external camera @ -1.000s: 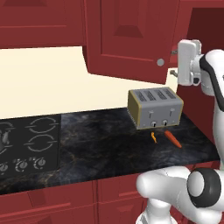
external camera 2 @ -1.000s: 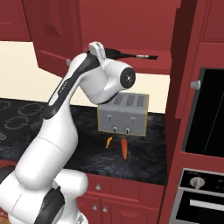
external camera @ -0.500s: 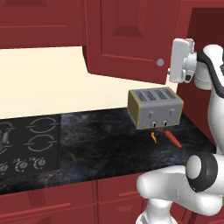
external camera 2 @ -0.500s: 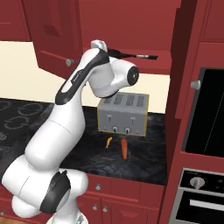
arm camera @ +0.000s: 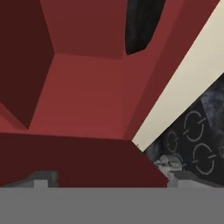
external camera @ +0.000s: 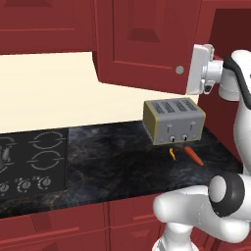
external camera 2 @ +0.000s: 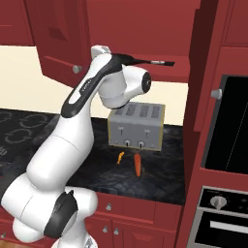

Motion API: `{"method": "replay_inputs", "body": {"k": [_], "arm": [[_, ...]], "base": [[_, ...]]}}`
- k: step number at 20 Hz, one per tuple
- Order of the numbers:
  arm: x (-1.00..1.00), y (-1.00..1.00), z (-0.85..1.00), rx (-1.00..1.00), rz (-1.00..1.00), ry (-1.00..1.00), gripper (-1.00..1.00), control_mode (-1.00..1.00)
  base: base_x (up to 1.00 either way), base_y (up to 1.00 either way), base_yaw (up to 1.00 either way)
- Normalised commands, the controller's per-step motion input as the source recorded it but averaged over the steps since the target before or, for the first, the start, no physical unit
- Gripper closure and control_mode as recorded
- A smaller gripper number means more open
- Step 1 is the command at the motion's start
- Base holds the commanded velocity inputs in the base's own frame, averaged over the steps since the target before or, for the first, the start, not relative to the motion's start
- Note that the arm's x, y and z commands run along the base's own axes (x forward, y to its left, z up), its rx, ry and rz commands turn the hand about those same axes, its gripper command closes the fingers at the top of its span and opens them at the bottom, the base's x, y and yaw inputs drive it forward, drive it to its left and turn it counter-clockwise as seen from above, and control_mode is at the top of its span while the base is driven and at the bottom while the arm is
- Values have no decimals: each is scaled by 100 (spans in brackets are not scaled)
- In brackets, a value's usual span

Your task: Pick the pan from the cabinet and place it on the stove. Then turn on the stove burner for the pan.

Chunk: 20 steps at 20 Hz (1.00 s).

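Hand up at the dark red wooden wall cabinet [external camera 2: 160,29], its raised-panel door [external camera: 147,44] swung open with the round silver knob [external camera: 179,70] just beside my wrist. My gripper [arm camera: 107,178] stands spread as wide as it goes, nothing between the dark finger tips [arm camera: 41,178] — I have hold of nothing. The small black frying pan [arm camera: 142,24] sits on the red inner shelf; in the hand view it is a dark shape ahead of me at the top, and from the right base view its long thin dark handle with the silver band lies along the shelf, above the grey four-slot toaster [external camera 2: 136,127]. The flat black cooktop with grey ring burners [external camera: 32,162] lies well apart, off along the dark marbled countertop [external camera: 122,162]. Risks as I judge them: the handle is thin and lies on the shelf, so a closing pinch slightly off centre could roll it or tip the pan off the shelf onto the toaster. I cannot tell how much room I have under the shelf; driving forward could knock my fingers on its front edge. The open door hangs close by my arm — a wide swing out with the pan could clip it. Held by a long handle, the pan may sag and twist in the grip on the way to the cooktop. The orange carrot [external camera: 193,155] on the counter is no obstacle.
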Motion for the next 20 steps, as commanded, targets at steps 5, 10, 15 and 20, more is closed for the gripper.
{"method": "replay_inputs", "body": {"k": [5,10,15,20], "arm": [[-75,52,0,0,17,-2,-100,-100],[-73,70,0,0,13,-1,-100,-100],[-64,82,0,0,9,0,-100,-100],[-49,91,0,0,5,0,-100,-100]], "base": [[0,0,0],[0,0,0],[0,0,0],[0,0,0]]}}
